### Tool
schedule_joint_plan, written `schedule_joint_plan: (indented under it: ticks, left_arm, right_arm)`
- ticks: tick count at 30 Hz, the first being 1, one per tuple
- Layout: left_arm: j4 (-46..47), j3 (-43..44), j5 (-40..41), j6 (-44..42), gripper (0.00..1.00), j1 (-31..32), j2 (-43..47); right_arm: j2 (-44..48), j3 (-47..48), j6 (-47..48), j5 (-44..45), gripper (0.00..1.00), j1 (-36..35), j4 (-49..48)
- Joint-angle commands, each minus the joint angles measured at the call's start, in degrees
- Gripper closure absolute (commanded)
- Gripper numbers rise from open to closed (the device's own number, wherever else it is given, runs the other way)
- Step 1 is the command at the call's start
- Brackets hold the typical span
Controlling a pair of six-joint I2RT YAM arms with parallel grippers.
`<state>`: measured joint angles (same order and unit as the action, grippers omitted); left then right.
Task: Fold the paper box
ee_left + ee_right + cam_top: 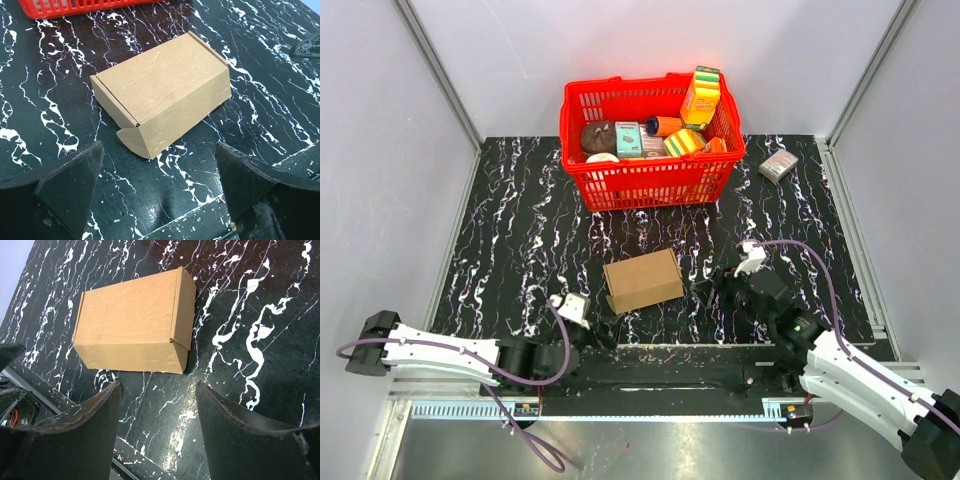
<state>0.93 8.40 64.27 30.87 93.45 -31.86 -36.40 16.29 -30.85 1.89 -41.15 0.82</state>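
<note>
The left tool (159, 167) and right tool (159, 390) are held apart and empty, flanking the plain brown cardboard box (642, 280). It is seen closed on the black marbled tabletop (520, 230) between them. Folding is judged nearly finished, with one corner flap protruding.

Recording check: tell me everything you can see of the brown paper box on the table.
The paper box is a small rectangular carton of plain brown, unprinted cardboard, closed into shape. It lies flat on a broad face on the black marbled table, slightly askew, nearer than the red basket. Flap edges show along its ends, and one rounded tab sticks out at a corner. The left hand and right hand, both open, flank it without touching.
</note>
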Motion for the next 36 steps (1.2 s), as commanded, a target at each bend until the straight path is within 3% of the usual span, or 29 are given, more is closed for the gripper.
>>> schedule_joint_plan:
  ticks: [1, 5, 8, 9, 10, 12, 17, 20, 27, 36]
  left_arm:
    - [4.08, -0.85, 0.07, -3.88, 0.01, 0.24, 5.13]
    - [2.35, 2.22, -5.13, -4.79, 0.01, 1.90, 2.52]
    - [-8.82, 9.78, -0.21, 2.34, 0.01, 2.18, -5.48]
    - [-11.80, 12.40, 4.76, 5.13, 0.01, 2.18, -6.80]
    - [-19.57, 13.30, 7.16, 13.86, 0.01, 2.09, -6.82]
    - [-22.90, 12.53, 7.90, 18.86, 0.01, 0.60, -3.68]
    - [-14.91, 6.20, -8.61, 13.78, 0.01, -15.45, 3.99]
    - [-9.90, 4.43, -14.16, 10.44, 0.01, -19.26, 3.39]
    - [0.37, 5.83, -21.28, 9.64, 0.01, -21.64, -13.82]
    - [7.94, 3.03, -25.77, 10.70, 0.01, -23.49, -14.73]
  right_arm:
    - [0.72, 2.43, 1.23, 0.04, 0.33, -0.25, 0.16]
    - [-1.47, 2.25, 0.88, -0.31, 0.33, -0.16, -3.10]
    - [-4.02, 3.39, 1.49, -0.48, 0.33, -0.16, -3.72]
    - [-5.42, 4.35, 1.67, 0.04, 0.33, -0.16, -3.72]
    - [-6.04, 4.88, 1.93, 0.30, 0.33, -0.25, -3.55]
    - [-9.19, 6.98, 2.72, 1.27, 0.33, -0.25, -3.20]
    - [-16.94, 12.44, 6.23, 2.41, 0.29, -0.16, -2.31]
    - [-21.77, 14.99, 8.16, 2.59, 0.26, -0.16, -3.37]
    - [-33.54, 20.62, 9.93, 2.33, 0.22, 1.06, -4.60]
    - [-39.97, 22.38, 9.58, -4.78, 0.21, 7.21, -9.16]
